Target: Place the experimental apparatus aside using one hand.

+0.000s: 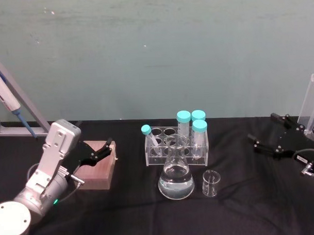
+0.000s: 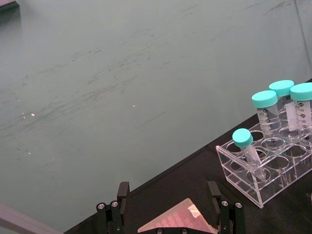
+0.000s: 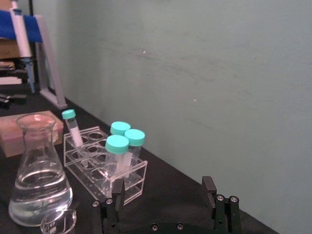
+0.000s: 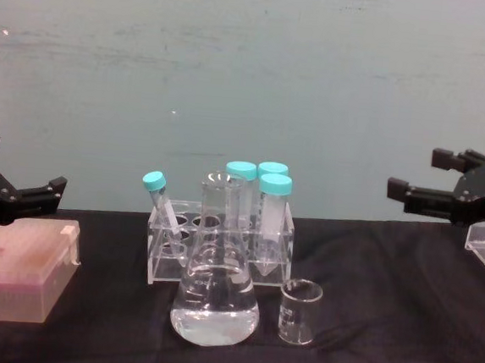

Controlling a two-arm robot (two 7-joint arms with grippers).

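Plainly, nothing has been set aside yet. From the head view, the left claw point(image 1: 100, 152) hovers spread just above a brownish box point(image 1: 97, 173). The right claw point(image 1: 261, 128) hangs spread too, gripping nothing. Between them, well apart from both, stands the labware on the matt black table point(image 1: 243, 212). A cone-shaped flask point(image 1: 176, 181) holds clear liquid in its wide base, with a small straight-walled beaker point(image 1: 211, 183) just beside it on the right claw's side. Behind them is a clear plastic rack point(image 1: 157, 151) of tubes point(image 1: 184, 121) with ridged teal caps.

In the left wrist view, the fingers stand wide, with the box's shiny pinkish top showing between them. The rack lies ahead and off to one side; one thin tube leans and three stouter ones stand upright.

In the right wrist view, the fingers are likewise wide. The flask, the beaker's rim and the rack lie ahead of that claw, none touched.

From the chest view, the flask looks thin-walled and glossy, and the beaker is empty. We judge that the whole job remains: one claw has to reach in, close on a piece and carry it off. The glass looks slick, so the flask's narrow neck seems the safest hold.
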